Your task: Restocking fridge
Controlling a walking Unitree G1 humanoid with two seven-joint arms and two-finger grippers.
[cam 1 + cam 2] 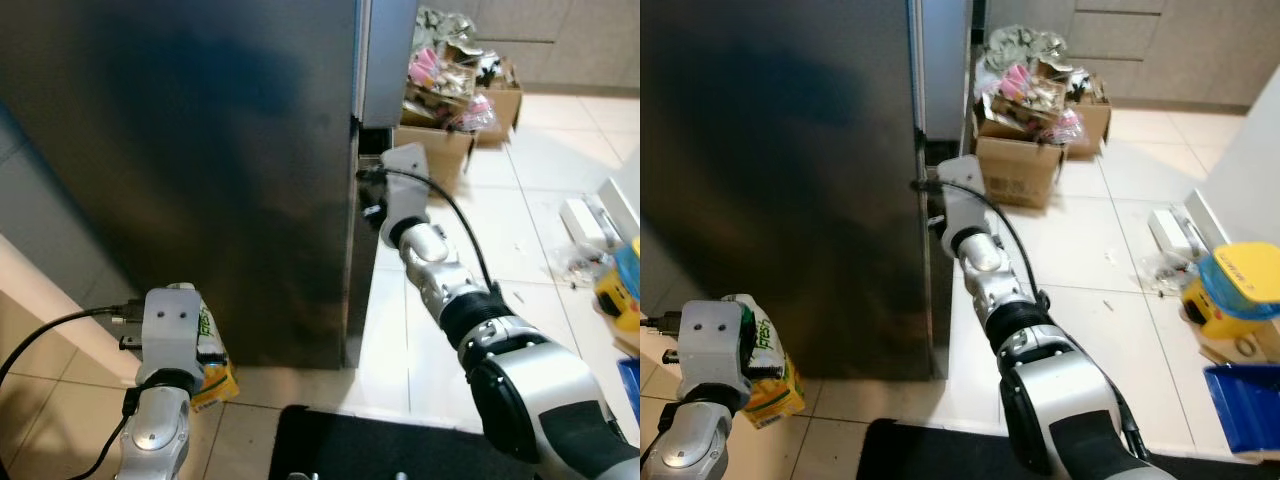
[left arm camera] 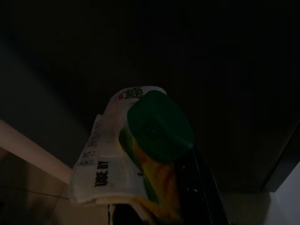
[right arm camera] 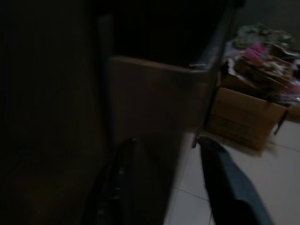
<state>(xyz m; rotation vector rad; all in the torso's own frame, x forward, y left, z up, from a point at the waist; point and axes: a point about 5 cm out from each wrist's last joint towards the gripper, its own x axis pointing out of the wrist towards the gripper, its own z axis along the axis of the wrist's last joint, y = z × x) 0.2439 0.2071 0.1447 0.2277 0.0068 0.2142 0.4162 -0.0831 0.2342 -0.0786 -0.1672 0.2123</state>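
Standing at the closed fridge (image 1: 200,170), nothing stocked yet. The left gripper (image 1: 205,355) is clamped on a carton (image 1: 768,380), low by the door. The right gripper (image 3: 164,183) straddles the door's edge, fingers spread, apparently about to pull.

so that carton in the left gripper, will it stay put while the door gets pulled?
Probably. The carton looks like rigid board with a green cap, so it likely resists squeezing. Its folded top may crumple. If full it's likely heavy and could slip in the left gripper.
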